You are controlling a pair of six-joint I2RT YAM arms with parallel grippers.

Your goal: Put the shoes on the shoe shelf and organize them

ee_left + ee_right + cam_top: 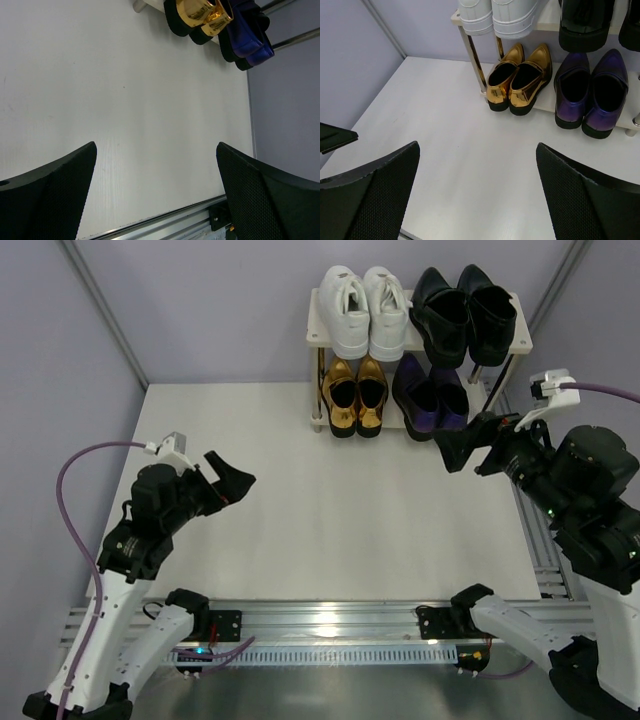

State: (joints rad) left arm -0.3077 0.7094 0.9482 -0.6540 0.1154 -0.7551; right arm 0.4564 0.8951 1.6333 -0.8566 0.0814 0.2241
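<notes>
Started at near edge: saw metal rail [330,625] running along front of table [330,530], w/ both arm bases bolted to it. Found left gripper [238,485] hovering over left part of tabletop, angled twd centre, fingers [55,200] spread wide w/ nothing held; saw only white tabletop thru the gap in left wrist view. Noted purple cable [75,470] looping off that arm's wrist. Found right gripper [452,452] opposite, over right part of table and a bit farther in than the left one, pads likewise spread wide, holding nothing, aimed twd lower tier but short of it and touching no shoe. Farther back, saw shoe shelf [316,332] standing at far edge of table against the wall [200,300], right of centre. On lower tier, found gold loafers [356,397] at left and purple loafers [430,400] at right, the two prs just beside each other, heels twd the arms, toes twd the wall. On upper tier, found white sneakers [368,312] at left, directly above the gold pr, and black loafers [463,312] at right, above the purple pr, facing the same way. In right wrist view, saw sneaker and black-loafer heels poking past front edge of upper board, and a thin metal leg [472,57] just left of gold pr. Within each pr, saw shoes lying parallel, side by side, approx touching.
</notes>
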